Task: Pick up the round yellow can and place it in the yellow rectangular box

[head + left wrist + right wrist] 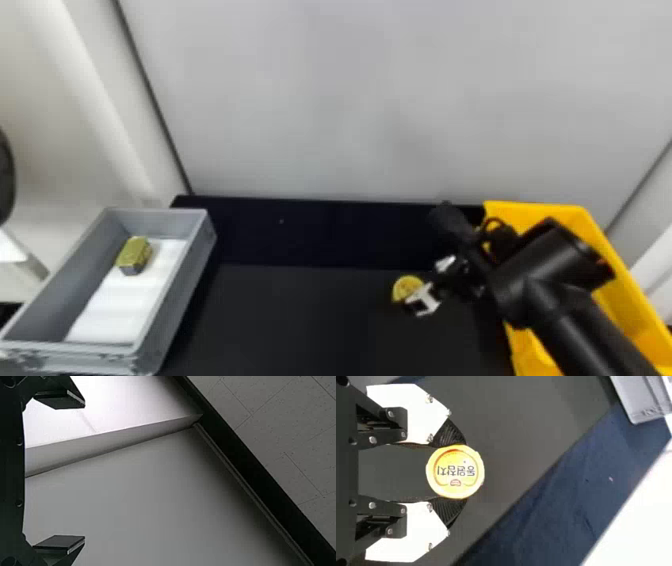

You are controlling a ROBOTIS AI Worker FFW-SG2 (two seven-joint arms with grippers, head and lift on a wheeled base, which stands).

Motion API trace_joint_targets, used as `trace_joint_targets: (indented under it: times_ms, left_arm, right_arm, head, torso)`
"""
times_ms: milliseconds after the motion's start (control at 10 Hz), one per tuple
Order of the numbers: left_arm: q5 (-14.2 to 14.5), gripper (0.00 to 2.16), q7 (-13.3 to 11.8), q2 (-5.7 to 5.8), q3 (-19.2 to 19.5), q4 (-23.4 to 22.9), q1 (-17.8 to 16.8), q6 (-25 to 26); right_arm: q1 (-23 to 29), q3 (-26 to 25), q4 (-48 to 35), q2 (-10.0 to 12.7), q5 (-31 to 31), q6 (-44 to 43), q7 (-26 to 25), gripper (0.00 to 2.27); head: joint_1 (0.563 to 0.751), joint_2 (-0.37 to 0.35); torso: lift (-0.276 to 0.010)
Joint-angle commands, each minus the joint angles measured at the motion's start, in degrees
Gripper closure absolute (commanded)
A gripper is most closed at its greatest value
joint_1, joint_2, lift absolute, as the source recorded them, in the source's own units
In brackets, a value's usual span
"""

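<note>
The round yellow can is over the black table, left of the yellow rectangular box. At the can is my right gripper, its arm reaching in across the box. In the right wrist view the can sits between the two fingertips of my right gripper, which is shut on its sides; the lid faces the camera. I cannot tell whether the can touches the table. My left gripper stands open with nothing between its fingers, facing a wall.
A grey tray at the left holds a gold-coloured block on a white sheet. A light grey wall rises behind the black table.
</note>
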Motion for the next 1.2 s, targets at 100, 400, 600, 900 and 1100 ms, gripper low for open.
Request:
trace_joint_targets:
  times_ms: [100,400,600,900,1100]
  left_arm:
    - [0.0,0.09,0.0,0.3,-0.09,-0.19,-0.1,0.43]
    - [0.0,0.09,-0.09,0.65,-0.18,-0.27,-0.1,0.79]
    - [0.0,0.09,-0.09,0.91,-0.27,-0.36,-0.19,1.05]
    - [0.09,0.09,-0.18,1.44,-0.44,-0.36,-0.45,1.05]
    - [0.09,0.09,-0.26,1.53,-0.44,-0.45,-0.54,1.05]
  right_arm:
    - [-0.31,-7.09,-6.14,-1.03,5.25,1.79,0.22,0.72]
    - [-0.49,-13.95,-8.25,-2.87,9.29,2.4,0.04,0.72]
    - [-0.57,-17.73,-8.25,-3.49,10.35,2.23,-0.49,0.72]
    - [-0.4,-23.09,-5.62,-4.19,11.49,0.91,-1.54,0.72]
    - [0.39,-27.05,-3.95,-4.63,12.19,-0.41,-2.25,0.72]
  head:
    - [0.663,0.054]
    - [0.663,0.054]
    - [0.663,0.054]
    - [0.663,0.054]
    - [0.663,0.054]
  torso:
    - [-0.01]
    - [-0.01]
    - [-0.01]
    - [-0.01]
    - [-0.01]
